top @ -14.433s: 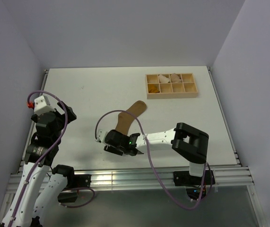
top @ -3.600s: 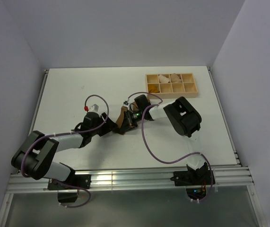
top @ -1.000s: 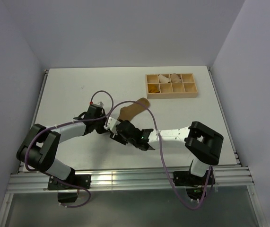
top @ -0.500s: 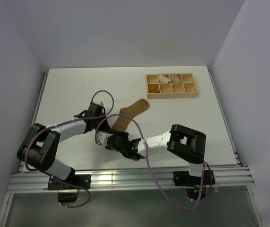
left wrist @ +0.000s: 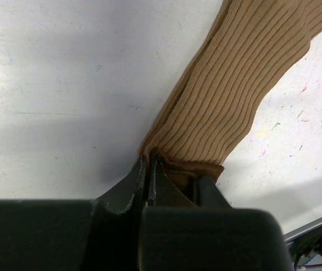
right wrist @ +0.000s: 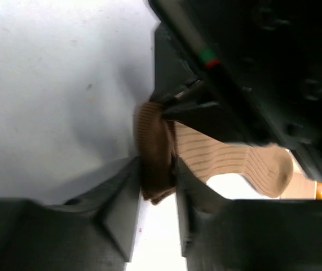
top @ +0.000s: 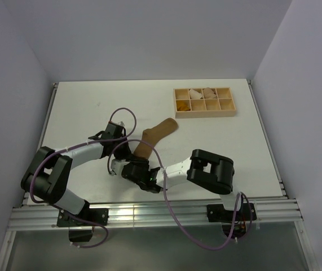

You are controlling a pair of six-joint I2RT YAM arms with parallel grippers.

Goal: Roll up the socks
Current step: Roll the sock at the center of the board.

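Observation:
One tan-brown ribbed sock [top: 158, 131] lies slanted on the white table, toe toward the tray. My left gripper [top: 128, 148] holds its near end. In the left wrist view this gripper [left wrist: 149, 162] is shut on the edge of the sock [left wrist: 234, 84] at the cuff. My right gripper [top: 133, 165] sits just in front of it. In the right wrist view its jaws [right wrist: 156, 166] press both sides of the darker brown cuff [right wrist: 152, 138], and the sock's foot [right wrist: 228, 158] stretches away to the right. No second loose sock shows.
A wooden compartment tray [top: 204, 110] stands at the back right, with pale bundles and a mustard-orange piece inside. The two arms cross close together near the table's front middle. Bare white table [top: 82, 107] lies to the left and back.
My right gripper is at the sock's cuff and has narrowed its jaws around it. The left gripper has come down and closed on the sock.

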